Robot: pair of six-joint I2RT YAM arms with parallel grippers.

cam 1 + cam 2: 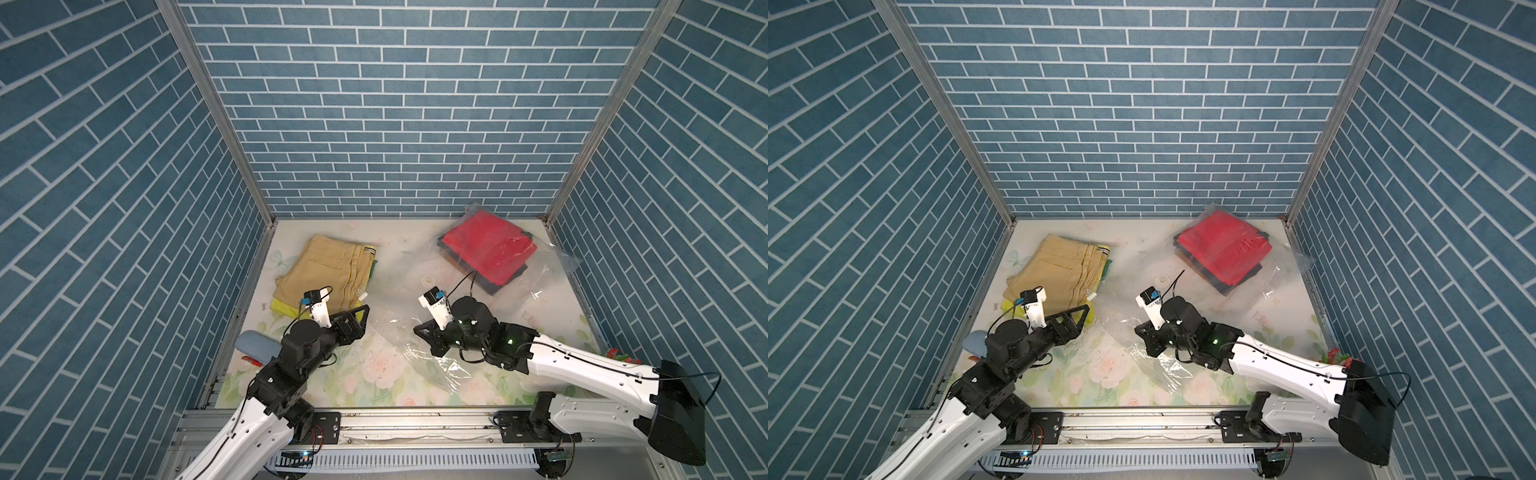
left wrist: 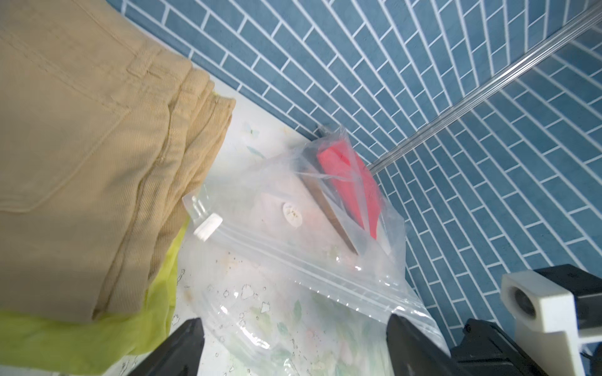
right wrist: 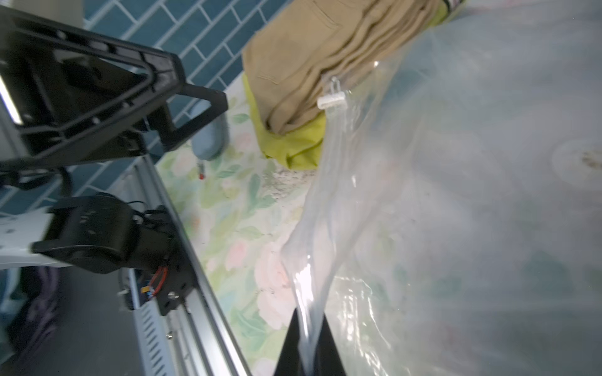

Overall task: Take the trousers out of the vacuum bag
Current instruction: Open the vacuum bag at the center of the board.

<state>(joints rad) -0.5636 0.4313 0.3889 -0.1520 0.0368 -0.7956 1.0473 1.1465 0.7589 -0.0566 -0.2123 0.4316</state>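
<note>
Pinched tight on the near edge of the vacuum bag (image 3: 423,195), the right gripper (image 3: 308,341), with a thin fold of clear plastic squeezed between its two black jaws. Spread out from there toward the back wall, crinkly and see-through, with a zip strip (image 2: 312,270) along the edge, a small white slider clip (image 2: 207,226) at one end and a round white valve (image 1: 427,279) in the middle. Far inside, near the back right corner, well apart from both grippers: red trousers (image 1: 488,248), folded flat, on top of darker folded ones.

Outside the bag, on the left of the flowery table (image 1: 361,382): a soft pile of beige trousers (image 1: 322,270) with ribbed cloth and stitched seams, lying on bright yellow ones (image 2: 97,338), a bit of green peeking out beside.

Just beside that pile, over the bag's zip edge: the left gripper (image 2: 293,345), jaws spread wide, nothing between them.
</note>
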